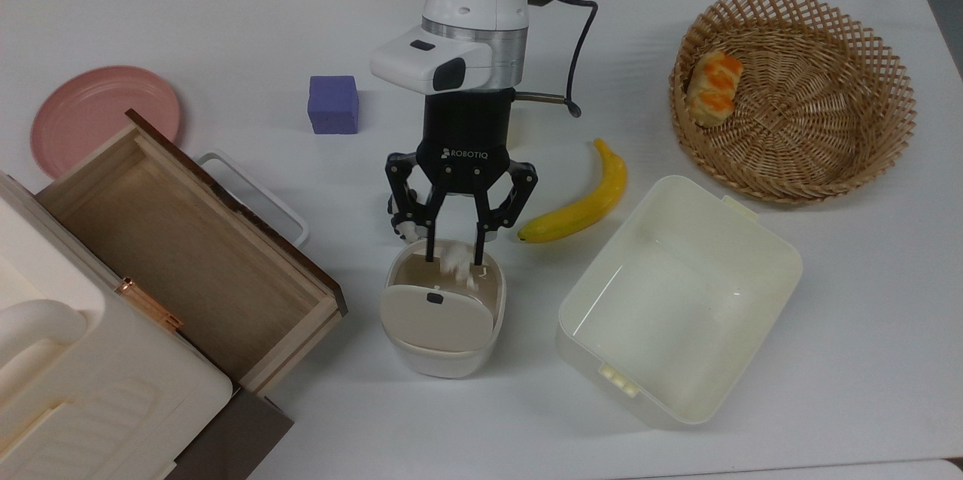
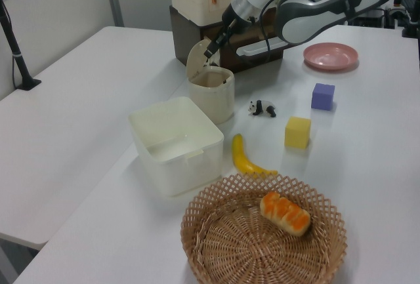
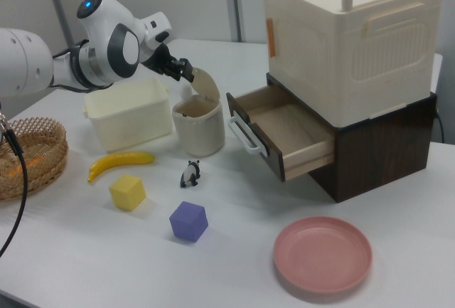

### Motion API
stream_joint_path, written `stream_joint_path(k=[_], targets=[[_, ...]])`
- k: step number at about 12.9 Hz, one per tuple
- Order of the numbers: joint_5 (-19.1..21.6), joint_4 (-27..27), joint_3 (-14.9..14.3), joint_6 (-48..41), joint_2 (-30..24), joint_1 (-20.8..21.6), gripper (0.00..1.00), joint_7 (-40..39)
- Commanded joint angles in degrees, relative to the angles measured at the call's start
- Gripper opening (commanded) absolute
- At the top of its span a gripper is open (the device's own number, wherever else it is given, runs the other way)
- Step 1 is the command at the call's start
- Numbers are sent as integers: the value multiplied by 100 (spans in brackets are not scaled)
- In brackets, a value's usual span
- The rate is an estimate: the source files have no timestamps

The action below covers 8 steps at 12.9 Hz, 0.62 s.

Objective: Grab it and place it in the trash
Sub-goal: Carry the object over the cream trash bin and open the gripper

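In the top view I see the jaws (image 1: 454, 260) pointing toward six o'clock over the open mouth of the bin (image 1: 442, 308), opening to let go of the paper wad (image 1: 454, 257), which drops from between the two fingertips into the bin's opening. The bin's flap lid (image 1: 436, 317) is tipped toward six o'clock. At three o'clock of the bin lies the banana (image 1: 579, 202), and past it the tub (image 1: 677, 298).

In the left view I have the jaws (image 2: 211, 50) just above the bin (image 2: 212, 94), beside its raised flap; the wad is too small to pick out. The panda (image 2: 262, 107) stands on the bench (image 2: 79, 120) near the bin.

In the right view the jaws (image 3: 183, 70) hang over the bin (image 3: 198, 126), near its upturned lid.
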Motion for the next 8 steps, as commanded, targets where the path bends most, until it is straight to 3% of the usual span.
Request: stream_joint_path(k=[1,4,6,8], targets=[[-187,99,-25,19,-7,29,100,201],[-152,3,-34,-25,-199,29,100,333],[-99,-619,-34,-69,-734,21,100,552],[-81,-1034,1,-794,-1270,29,100,807]])
